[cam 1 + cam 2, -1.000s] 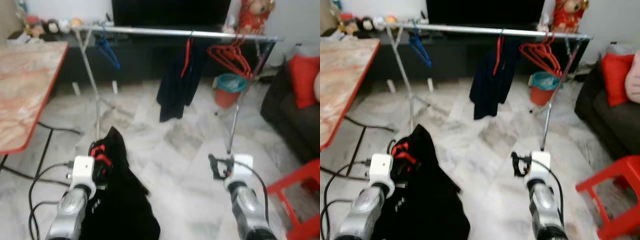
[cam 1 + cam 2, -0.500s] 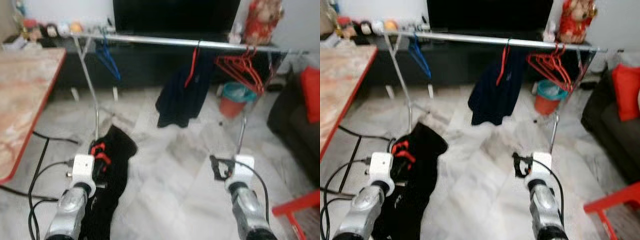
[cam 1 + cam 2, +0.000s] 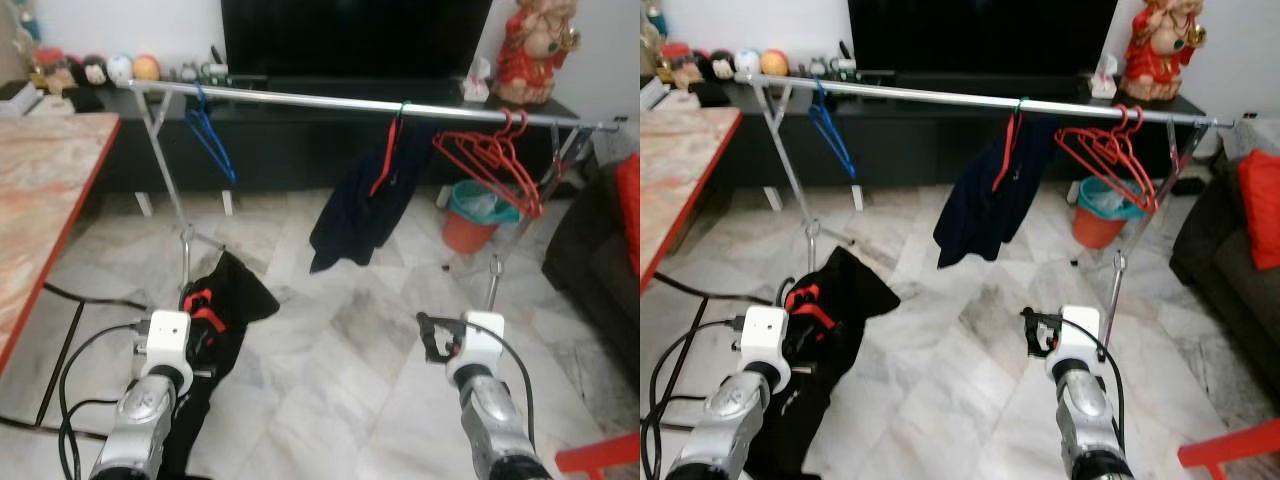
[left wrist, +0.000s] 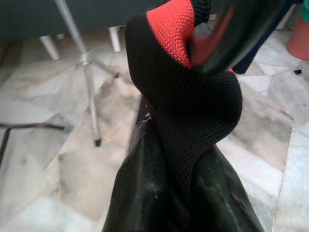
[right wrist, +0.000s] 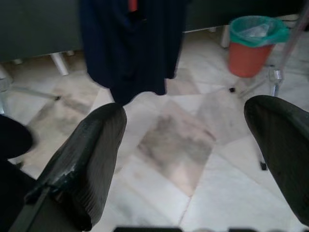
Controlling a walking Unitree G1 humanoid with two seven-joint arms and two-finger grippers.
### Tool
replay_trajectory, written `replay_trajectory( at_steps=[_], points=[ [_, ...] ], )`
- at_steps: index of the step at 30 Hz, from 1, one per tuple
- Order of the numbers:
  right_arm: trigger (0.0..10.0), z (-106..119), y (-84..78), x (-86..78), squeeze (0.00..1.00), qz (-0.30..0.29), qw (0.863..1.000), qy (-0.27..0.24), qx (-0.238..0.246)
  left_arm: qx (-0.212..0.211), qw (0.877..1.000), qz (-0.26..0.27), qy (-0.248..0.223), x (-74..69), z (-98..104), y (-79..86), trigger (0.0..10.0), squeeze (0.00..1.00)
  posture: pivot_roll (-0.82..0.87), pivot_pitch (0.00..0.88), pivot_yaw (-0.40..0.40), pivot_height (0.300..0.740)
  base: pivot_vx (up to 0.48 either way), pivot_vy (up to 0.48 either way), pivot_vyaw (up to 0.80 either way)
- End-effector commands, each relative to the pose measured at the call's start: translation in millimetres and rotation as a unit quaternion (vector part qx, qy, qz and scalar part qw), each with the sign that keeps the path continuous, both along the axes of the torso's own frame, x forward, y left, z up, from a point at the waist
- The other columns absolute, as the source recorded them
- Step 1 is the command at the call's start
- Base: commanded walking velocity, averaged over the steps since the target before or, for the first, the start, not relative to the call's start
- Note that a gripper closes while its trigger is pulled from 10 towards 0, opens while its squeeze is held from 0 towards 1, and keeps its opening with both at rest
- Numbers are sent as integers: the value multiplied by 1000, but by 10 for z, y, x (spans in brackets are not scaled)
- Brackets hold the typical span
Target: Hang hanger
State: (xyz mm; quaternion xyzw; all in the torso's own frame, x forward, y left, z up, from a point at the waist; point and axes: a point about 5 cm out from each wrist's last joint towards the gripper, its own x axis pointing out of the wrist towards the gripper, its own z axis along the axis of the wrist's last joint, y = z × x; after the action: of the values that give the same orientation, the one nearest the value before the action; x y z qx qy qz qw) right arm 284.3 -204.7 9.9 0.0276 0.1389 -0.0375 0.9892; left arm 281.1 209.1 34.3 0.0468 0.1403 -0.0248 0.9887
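A pale marble floor [image 3: 330,380] is spread across the middle and lower frame, with open room between the two arms and up to the rack. A red-edged table [image 3: 40,200] is cut off by the left edge, and a dark sofa [image 3: 1240,270] by the right edge. A silver clothes rail [image 3: 380,104] is stretched across the upper frame, in front of a black TV [image 3: 355,38]. On the rail a blue hanger [image 3: 212,140] is hung at upper left, a dark garment [image 3: 365,195] on a red hanger at centre, and a cluster of red hangers [image 3: 495,160] at upper right, above an orange bin [image 3: 478,215].

At lower left, the left gripper [image 3: 200,312] is closed on a black garment [image 3: 215,350] with red knit trim; the cloth is draped down to the floor. At lower right, the right gripper [image 5: 193,145] is held with fingers apart and nothing between them.

No readable writing is seen.
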Motion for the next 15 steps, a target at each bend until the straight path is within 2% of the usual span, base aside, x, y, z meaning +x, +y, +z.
replay_trajectory(
  at_steps=[1,15],
  points=[
    [10000,22,-69,7,0,-13,1000,-4,-1,7,1000,-16,-21,60,80,-58,10000,0,115,0,-42,740,382,0,0],
    [10000,19,-73,4,0,-18,1000,-5,0,6,999,-25,-23,92,93,-92,10000,0,114,0,-40,740,382,0,0]
  ],
)
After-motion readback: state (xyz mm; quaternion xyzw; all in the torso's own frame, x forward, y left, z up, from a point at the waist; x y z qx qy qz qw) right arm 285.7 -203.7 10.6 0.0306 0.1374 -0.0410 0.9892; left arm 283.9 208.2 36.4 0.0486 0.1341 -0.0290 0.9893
